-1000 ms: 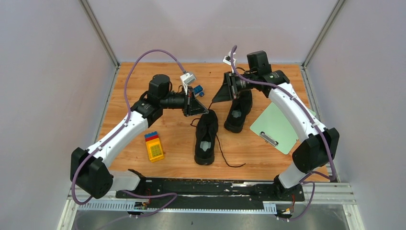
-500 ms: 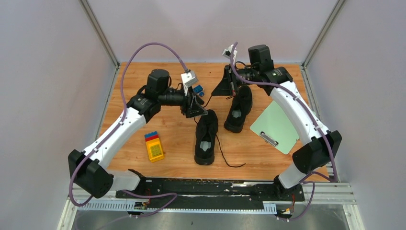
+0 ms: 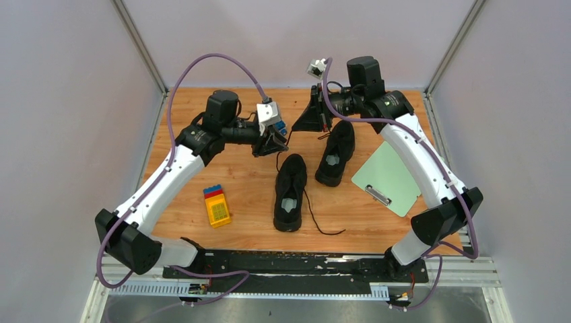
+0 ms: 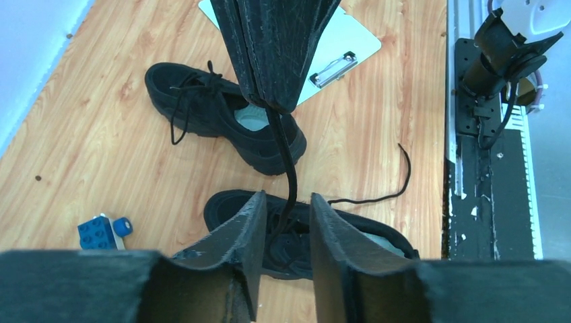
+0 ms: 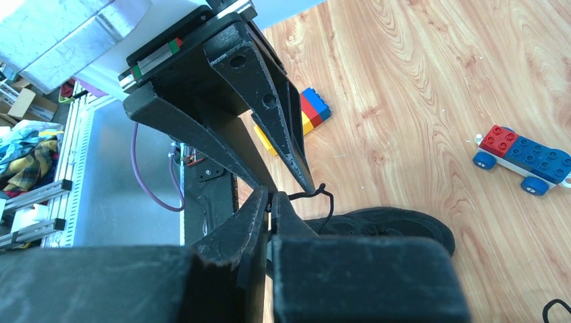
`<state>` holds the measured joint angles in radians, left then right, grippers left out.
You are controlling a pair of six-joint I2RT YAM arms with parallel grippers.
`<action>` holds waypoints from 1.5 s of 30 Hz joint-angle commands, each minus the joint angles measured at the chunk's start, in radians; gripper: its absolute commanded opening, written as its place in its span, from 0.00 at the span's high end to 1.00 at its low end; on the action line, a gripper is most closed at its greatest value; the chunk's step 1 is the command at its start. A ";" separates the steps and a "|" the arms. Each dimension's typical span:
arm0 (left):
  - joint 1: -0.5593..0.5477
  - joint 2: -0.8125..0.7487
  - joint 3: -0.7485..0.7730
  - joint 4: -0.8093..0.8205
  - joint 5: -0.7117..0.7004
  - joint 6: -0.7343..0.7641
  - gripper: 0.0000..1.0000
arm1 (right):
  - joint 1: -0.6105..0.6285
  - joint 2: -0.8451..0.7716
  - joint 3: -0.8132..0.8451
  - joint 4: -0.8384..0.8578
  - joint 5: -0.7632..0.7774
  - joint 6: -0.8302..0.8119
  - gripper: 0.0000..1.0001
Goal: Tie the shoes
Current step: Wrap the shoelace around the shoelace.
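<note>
In the top view we see the middle shoe (image 3: 290, 194) lying at the centre of the table (image 3: 236, 182), toe toward the upper edge. The other shoe (image 3: 335, 155) sits just to its upper right, and the two do not touch. In that view the two grippers meet above the toes, and we cannot make out their tips. The left wrist view settles it. The right gripper (image 4: 269, 101), coming down from the top of the frame, is pinched tight on a lace (image 4: 291, 168) that runs down to the middle shoe. The left gripper (image 4: 287, 198) stands narrowly parted with the lace passing through the gap; whether it touches either finger we cannot tell. Those fingers hide that shoe's front. The right gripper covers part of the green clipboard (image 4: 353, 37).
</note>
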<state>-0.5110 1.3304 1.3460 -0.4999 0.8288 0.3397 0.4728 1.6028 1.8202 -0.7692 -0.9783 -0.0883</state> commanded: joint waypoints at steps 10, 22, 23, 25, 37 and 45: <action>-0.001 0.012 0.017 0.076 0.103 -0.058 0.67 | 0.003 -0.024 0.004 0.002 -0.010 -0.028 1.00; -0.001 0.028 -0.015 0.095 0.078 -0.072 0.72 | 0.005 -0.010 0.031 0.006 -0.016 -0.028 1.00; -0.001 0.029 -0.017 0.095 0.076 -0.071 0.72 | 0.005 -0.007 0.035 0.006 -0.017 -0.028 1.00; -0.001 0.033 -0.017 0.097 0.083 -0.071 0.76 | 0.005 -0.002 0.040 0.008 -0.016 -0.027 1.00; 0.023 -0.003 -0.075 0.142 0.037 -0.202 1.00 | -0.027 -0.114 -0.259 -0.163 0.191 -0.432 0.47; 0.051 -0.043 -0.173 0.170 0.039 -0.295 1.00 | -0.022 -0.334 -0.838 -0.174 0.405 -0.942 0.49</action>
<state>-0.4755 1.3518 1.1992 -0.3813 0.8547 0.1097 0.4469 1.3781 1.1244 -0.9245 -0.6800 -0.7223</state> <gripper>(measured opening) 0.008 0.534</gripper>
